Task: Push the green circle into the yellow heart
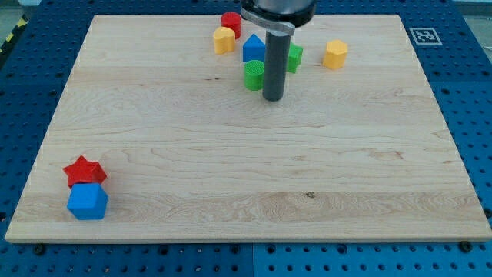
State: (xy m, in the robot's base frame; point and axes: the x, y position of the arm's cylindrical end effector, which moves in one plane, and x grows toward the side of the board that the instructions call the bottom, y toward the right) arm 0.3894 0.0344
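Note:
The green circle (254,75) lies near the top middle of the wooden board (231,154). The yellow heart (224,39) lies up and to the left of it, with a gap between them. My tip (273,99) is on the board just to the right of the green circle and slightly below it, close to its edge. I cannot tell whether it touches. The rod rises up out of the view's top.
A blue block (253,48) sits just above the green circle. A red round block (231,23) is above the yellow heart. A green block (294,57) is partly hidden behind the rod. A yellow block (335,55) lies further right. A red star (84,170) and a blue block (88,201) sit at the bottom left.

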